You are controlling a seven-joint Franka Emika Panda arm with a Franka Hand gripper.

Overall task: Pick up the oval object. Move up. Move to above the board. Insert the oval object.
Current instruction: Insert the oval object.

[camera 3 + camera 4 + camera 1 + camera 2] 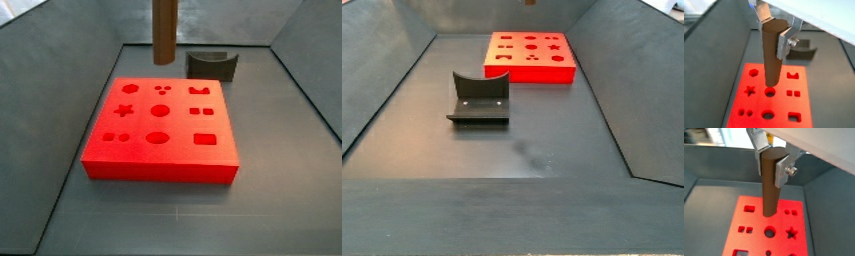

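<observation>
The gripper (774, 32) is shut on the upper end of the oval object (771, 60), a tall dark brown peg that hangs upright. The silver fingers (783, 170) clamp it from both sides, as both wrist views show; the gripper (772, 162) is above the board. The board (781, 102) is a bright red-orange slab with shaped holes, lying below the peg. The peg's lower end (769, 210) floats above the board's middle area, apart from it. In a side view the peg (163, 30) hangs high over the board's far edge (140, 125); the gripper is out of that frame.
The dark fixture (211, 65) stands on the floor just behind the board; it also shows in a wrist view (801, 50) and in a side view (478, 98), nearer than the board (529, 72). Sloping grey walls enclose the floor.
</observation>
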